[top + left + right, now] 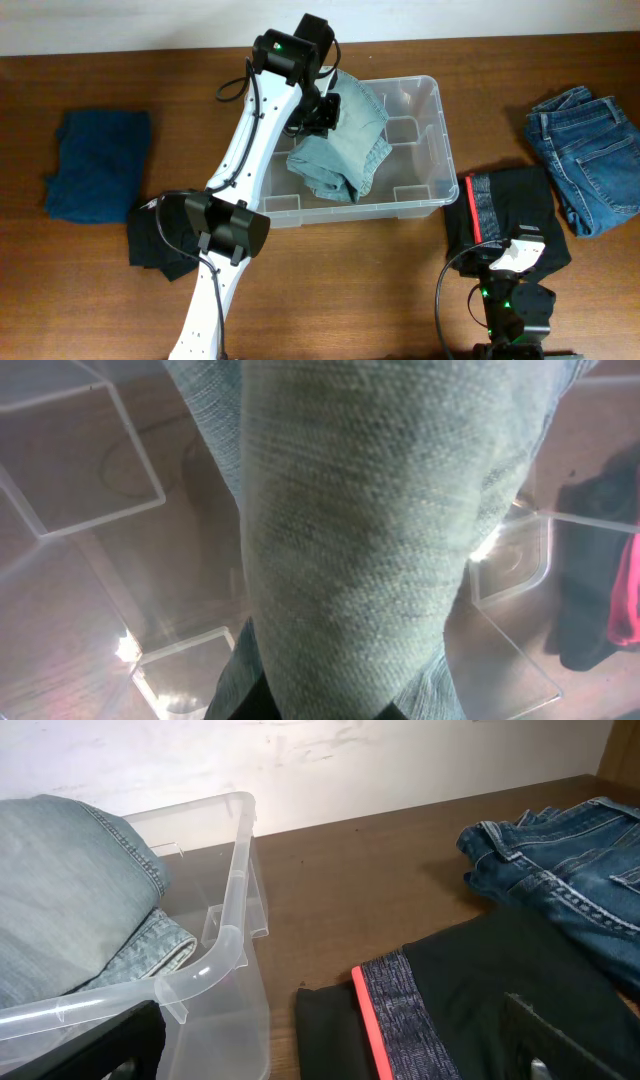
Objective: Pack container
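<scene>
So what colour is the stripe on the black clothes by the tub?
The stripe is bright red; the right wrist view shows it best.

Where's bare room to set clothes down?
In the tub, the right half between pale jeans and wall; on the table, the strip between tub and blue jeans. Crowded: tub's left, where left gripper holds pale jeans.

Bright even light, soft glare

looks like a lab test bench to me: bare brown table [330,300], plain white wall [100,25] at 12 o'clock, folded jeans [585,150] at 3, teal cloth [95,165] at 9, clear container [448,160] mid-table.
</scene>
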`<state>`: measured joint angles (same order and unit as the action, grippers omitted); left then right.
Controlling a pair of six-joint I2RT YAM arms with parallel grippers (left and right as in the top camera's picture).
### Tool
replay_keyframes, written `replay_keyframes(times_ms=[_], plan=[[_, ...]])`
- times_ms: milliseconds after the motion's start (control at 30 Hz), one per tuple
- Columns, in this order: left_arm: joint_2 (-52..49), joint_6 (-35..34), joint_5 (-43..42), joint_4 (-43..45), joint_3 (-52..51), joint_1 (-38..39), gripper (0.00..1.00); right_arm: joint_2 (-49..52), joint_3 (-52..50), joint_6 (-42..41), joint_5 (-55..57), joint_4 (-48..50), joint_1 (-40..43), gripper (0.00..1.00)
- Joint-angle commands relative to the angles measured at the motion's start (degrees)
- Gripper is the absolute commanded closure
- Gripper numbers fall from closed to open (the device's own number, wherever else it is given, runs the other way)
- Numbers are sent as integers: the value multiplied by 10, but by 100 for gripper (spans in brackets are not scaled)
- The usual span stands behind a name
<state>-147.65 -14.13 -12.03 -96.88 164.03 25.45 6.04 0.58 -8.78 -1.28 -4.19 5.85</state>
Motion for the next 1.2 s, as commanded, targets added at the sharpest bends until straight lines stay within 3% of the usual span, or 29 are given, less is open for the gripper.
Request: replay_keyframes(times_ms=[0,233,500,900,1167], plan=[[2,-30,19,2,-1,2,99,-4,-3,2,5,-3,-3,1],[14,-30,36,2,-1,3,99,-4,-3,2,5,-3,-3,1],[96,-32,68,2,-1,10,100,-4,-3,2,5,-3,-3,1],[125,-106,304,2,-100,79,99,-4,-3,2,5,-3,-3,1],[208,-172,266,2,-101,54,99,-4,-3,2,5,-3,-3,1]])
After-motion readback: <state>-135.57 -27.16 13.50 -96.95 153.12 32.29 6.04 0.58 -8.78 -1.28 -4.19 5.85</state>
